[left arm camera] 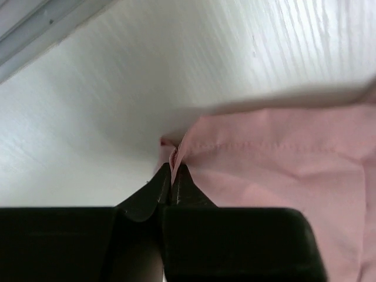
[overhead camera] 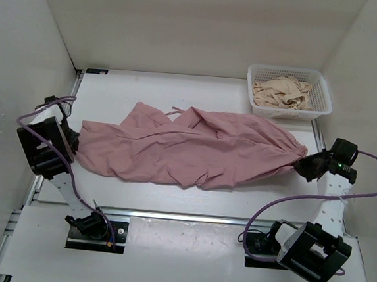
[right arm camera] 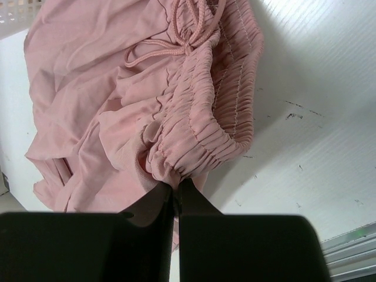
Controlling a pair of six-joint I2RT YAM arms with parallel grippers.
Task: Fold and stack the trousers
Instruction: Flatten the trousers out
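Note:
Pink trousers [overhead camera: 194, 147] lie spread and wrinkled across the middle of the white table, waistband to the right, leg ends to the left. My left gripper [overhead camera: 74, 145] is shut on the hem of a leg end [left arm camera: 194, 144] at the left side. My right gripper [overhead camera: 300, 166] is shut on the elastic waistband [right arm camera: 200, 132] at the right end, with the drawstring [right arm camera: 176, 44] lying above it. The left holds the cloth close to the table, the right well above it.
A white mesh basket [overhead camera: 322, 95] stands at the back right and holds a crumpled beige garment [overhead camera: 282, 93]. White walls close in the table at the left, back and right. A metal rail [overhead camera: 188, 215] runs along the near edge.

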